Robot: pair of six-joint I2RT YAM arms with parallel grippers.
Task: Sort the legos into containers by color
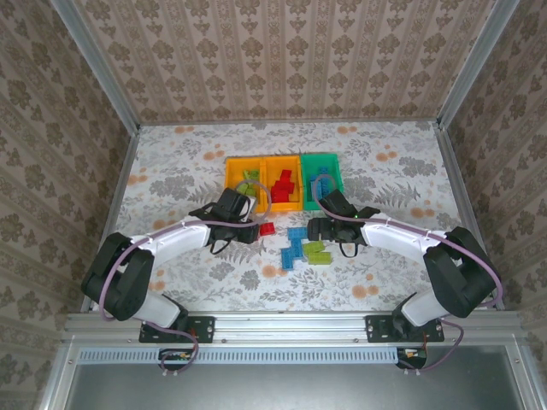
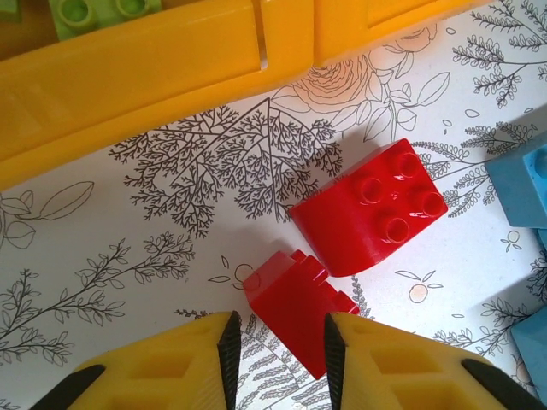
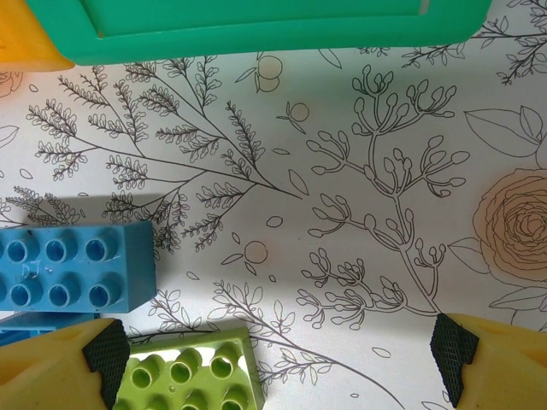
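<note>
- While it is lying on the flowered table (image 2: 102, 256), the red brick (image 2: 295, 312) is not yet being pinched by the left gripper (image 2: 279, 342), whose black pads (image 2: 231, 350) are part open over it.
- Just beside it, up and to the right in the left wrist view, a second red brick (image 2: 372, 205) is sitting studs up. I cannot tell whether the two are touching.
- Beyond both, the wall of the left bin (image 2: 145, 77) is running across the top, with a lime brick (image 2: 94, 10) lying inside it.
- Seen from above, three bins are standing side by side in a row at mid-table. The left bin is holding lime pieces, the middle bin (image 1: 282, 160) is holding red bricks (image 1: 282, 182), and the green bin (image 1: 336, 171) is holding blue bricks (image 1: 324, 181).
- In front of the bins, loose blue bricks (image 1: 295, 243) and loose lime bricks (image 1: 318, 253) are lying in a cluster between the two grippers.
- The right gripper (image 3: 278, 367) is hanging over that cluster with its fingers spread wide, gripping nothing. A near lime brick (image 3: 192, 376) is lying between the fingers, close to the one on the left of the right wrist view, and a blue brick (image 3: 73, 265) is lying just beyond it.
- The green bin's rim is crossing the top of the right wrist view, well apart from those two bricks.
</note>
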